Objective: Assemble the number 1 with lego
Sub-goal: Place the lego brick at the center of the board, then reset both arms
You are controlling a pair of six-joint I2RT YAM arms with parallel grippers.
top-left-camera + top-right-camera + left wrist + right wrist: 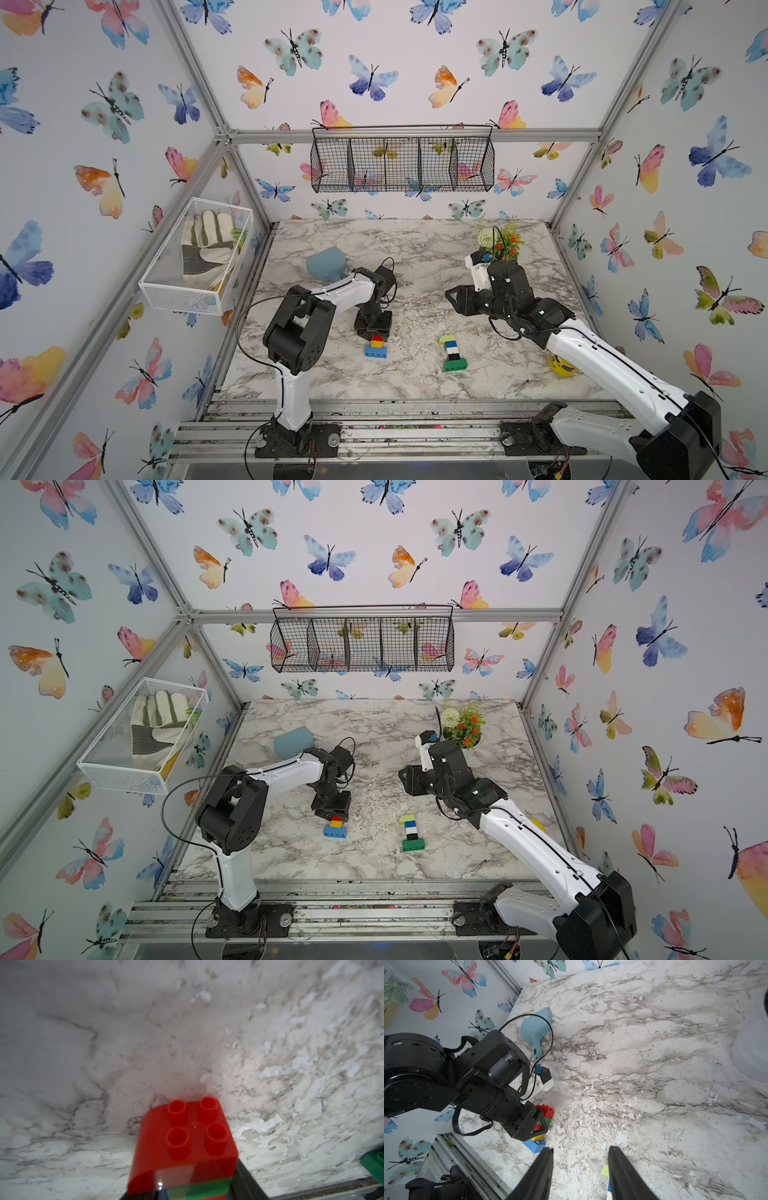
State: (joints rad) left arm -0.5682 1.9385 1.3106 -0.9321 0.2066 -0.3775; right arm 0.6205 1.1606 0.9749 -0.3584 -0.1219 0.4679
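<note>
Two lego rows lie flat on the marble table. The left lego stack (pixel 376 347) (pixel 335 828) runs blue, yellow, red, green, red. My left gripper (pixel 375 332) (pixel 335 811) (pixel 185 1178) stands over its far end, jaws on either side of the top red brick (pixel 187 1136) (pixel 545 1112); whether they press it does not show. The right lego stack (pixel 452 353) (pixel 411 833) runs green, black, white, blue, lime. My right gripper (pixel 453 298) (pixel 405 777) (pixel 580 1148) hovers open and holds nothing, behind this stack, whose lime tip (pixel 605 1171) peeks beside one finger.
A pale blue scoop (pixel 326 264) (pixel 535 1026) lies behind the left arm. A flower pot (pixel 500 243) stands at the back right and a yellow tape roll (pixel 561 365) under the right arm. A white basket with gloves (pixel 199 253) and a black wire basket (pixel 403 164) hang on the walls.
</note>
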